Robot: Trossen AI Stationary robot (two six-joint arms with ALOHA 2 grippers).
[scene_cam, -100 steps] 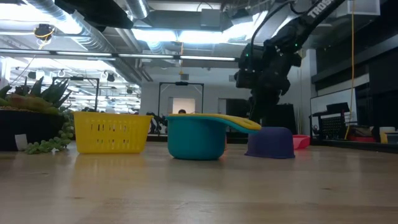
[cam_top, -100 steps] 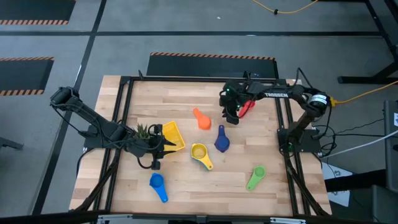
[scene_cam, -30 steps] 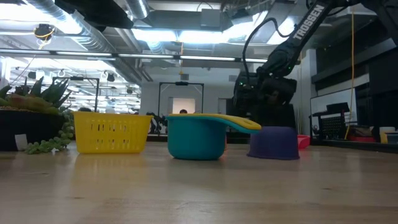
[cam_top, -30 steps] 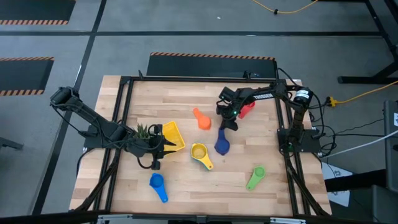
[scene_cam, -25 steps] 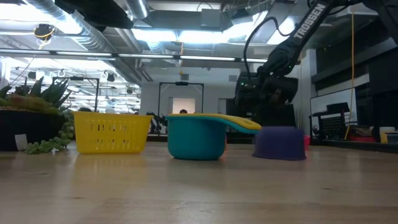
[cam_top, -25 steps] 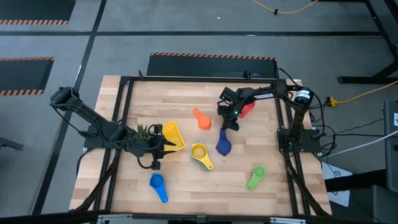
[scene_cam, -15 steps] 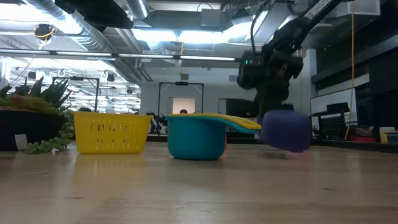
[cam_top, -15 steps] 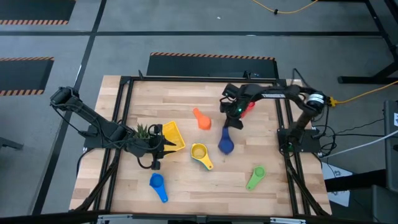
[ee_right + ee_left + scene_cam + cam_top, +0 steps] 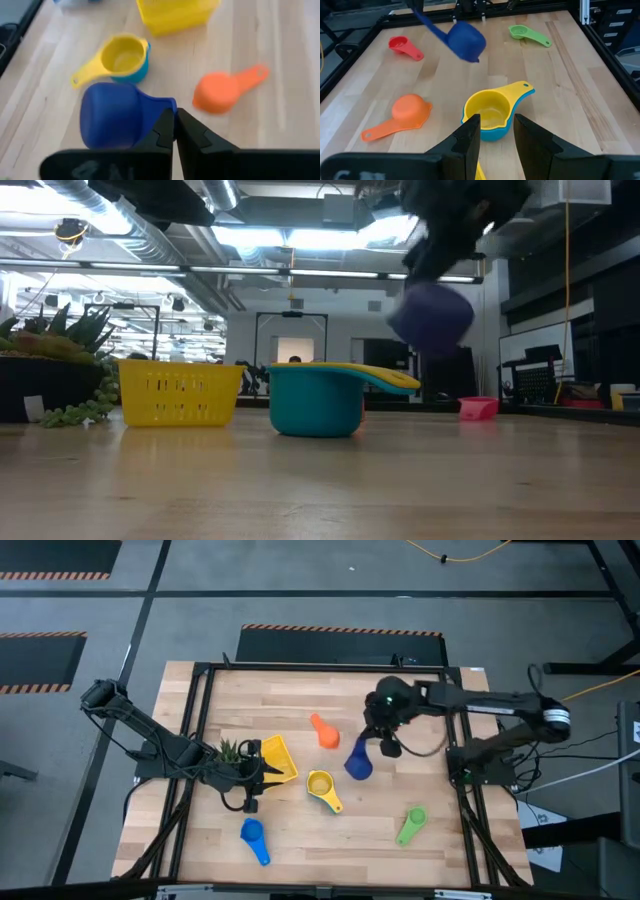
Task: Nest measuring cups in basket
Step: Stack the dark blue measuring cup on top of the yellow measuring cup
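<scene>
My right gripper is shut on the dark blue measuring cup, which hangs above the table's middle. On the table lie an orange cup, a yellow cup nested in a light blue one, another light blue cup, a green cup and a red cup. The yellow basket stands on its base at the left. My left gripper is at the basket's left side, open. A sliver of yellow shows low between its fingers. My right gripper pinches the dark blue cup's flat handle between its two fingers, near the handle's free end. The fingers slant down from the table's right side, and the cup sticks out ahead of them. It is lifted clear and tilted, bowl lower than the handle. Whether my left gripper touches the basket I cannot tell.
A small spiky green plant stands just left of the basket, beside my left arm. A black frame runs round the wooden table. Bare wood lies along the far edge and between the nested cups and the green cup.
My right gripper has risen from the table with the dark blue cup, rolling as it went and swinging a little toward the near edge. The cup, mouth down on the wood a second ago, is now lifted clear and tilted.
</scene>
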